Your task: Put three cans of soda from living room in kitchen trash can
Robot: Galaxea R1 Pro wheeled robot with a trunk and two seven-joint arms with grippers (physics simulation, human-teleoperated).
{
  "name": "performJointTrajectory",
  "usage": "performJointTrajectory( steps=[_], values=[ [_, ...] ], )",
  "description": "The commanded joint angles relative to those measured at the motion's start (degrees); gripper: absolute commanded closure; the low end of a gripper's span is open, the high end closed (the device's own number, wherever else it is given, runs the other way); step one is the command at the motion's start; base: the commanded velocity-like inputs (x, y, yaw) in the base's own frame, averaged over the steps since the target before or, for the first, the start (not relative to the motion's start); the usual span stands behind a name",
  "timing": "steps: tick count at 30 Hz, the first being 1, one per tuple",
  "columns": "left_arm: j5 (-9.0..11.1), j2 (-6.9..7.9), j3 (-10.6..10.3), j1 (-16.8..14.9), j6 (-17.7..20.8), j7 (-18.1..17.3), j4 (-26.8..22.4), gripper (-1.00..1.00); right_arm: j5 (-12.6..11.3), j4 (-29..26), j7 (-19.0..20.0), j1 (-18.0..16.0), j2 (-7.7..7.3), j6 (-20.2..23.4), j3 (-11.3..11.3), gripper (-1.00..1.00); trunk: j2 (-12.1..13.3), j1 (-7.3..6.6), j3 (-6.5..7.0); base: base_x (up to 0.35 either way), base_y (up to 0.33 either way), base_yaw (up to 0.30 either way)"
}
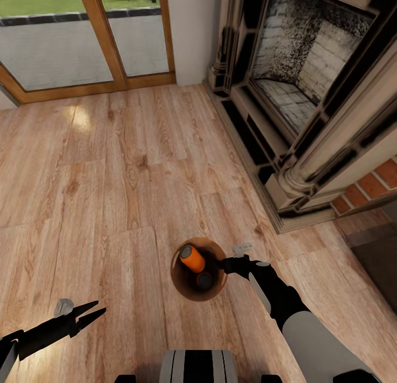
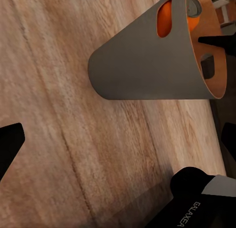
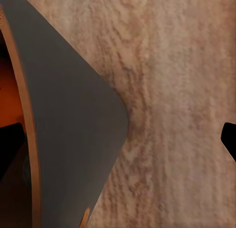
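I am in the living room, over the wood floor. The brown trash can (image 1: 175,272) is just ahead of my base, grey outside (image 2: 147,65) and amber inside (image 3: 12,90). Two orange soda cans lie inside it, one tilted (image 1: 192,258) and one showing its dark top (image 1: 205,280). Orange also shows through a handle hole (image 2: 164,18). My right gripper (image 1: 223,263) is at the bin's right rim, open, with one finger inside (image 3: 10,144) and one outside (image 3: 230,139). My left gripper (image 1: 96,311) is open and holds nothing, left of the bin.
A brick fireplace (image 1: 298,85) with a dark-trimmed beige stone surround and raised hearth edge (image 1: 248,145) fills the right. Wood-framed glass doors (image 1: 94,41) stand at the far left. A dark rug corner (image 1: 380,261) lies at the right edge. Bare floor (image 1: 110,179) stretches ahead.
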Motion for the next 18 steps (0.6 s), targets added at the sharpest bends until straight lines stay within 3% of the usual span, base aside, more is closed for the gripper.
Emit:
performJointTrajectory(
  steps=[1,11,18],
  values=[
    [0.0,0.0,-0.01,0.0,0.0,0.0,-0.01,-1.0,0.0,0.0,0.0,0.0,0.0,0.0,0.0,-1.0,0.0,0.0,0.0,0.0,0.0,0.0],
    [0.0,0.0,-0.04,0.0,0.02,0.0,0.0,-1.0,0.0,0.0,-0.01,0.0,0.08,0.0,0.0,-1.0,4.01,-2.2,1.8,0.0,0.0,0.0],
    [0.0,0.0,-0.04,0.0,0.02,0.0,-0.01,-1.0,0.0,0.0,0.01,0.0,0.09,0.0,0.0,-1.0,4.01,-2.2,1.8,0.0,0.0,0.0]
  ],
)
